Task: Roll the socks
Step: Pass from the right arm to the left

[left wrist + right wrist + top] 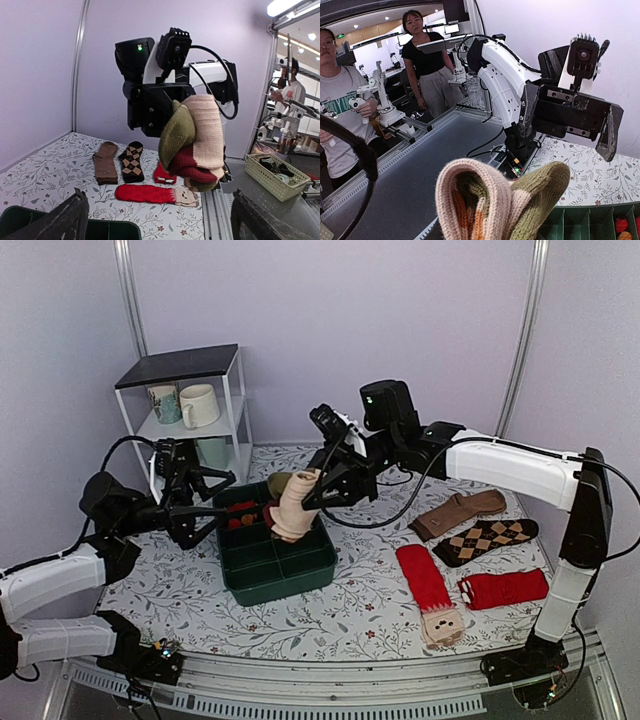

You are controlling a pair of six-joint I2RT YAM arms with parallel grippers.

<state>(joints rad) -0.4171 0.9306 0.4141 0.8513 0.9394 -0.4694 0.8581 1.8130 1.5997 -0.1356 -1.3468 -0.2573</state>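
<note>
While right gripper (318,490) clutches rolled socks (293,505) above green tray (290,580); left gripper (222,505) gapes empty

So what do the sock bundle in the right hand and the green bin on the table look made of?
Sock bundle: knitted yarn, probably wool or acrylic; ribbed stitches and a soft, matte, fuzzy surface show in both wrist views. Green bin: looks like moulded plastic; thin rigid dividers, smooth walls with a slight sheen.
</note>
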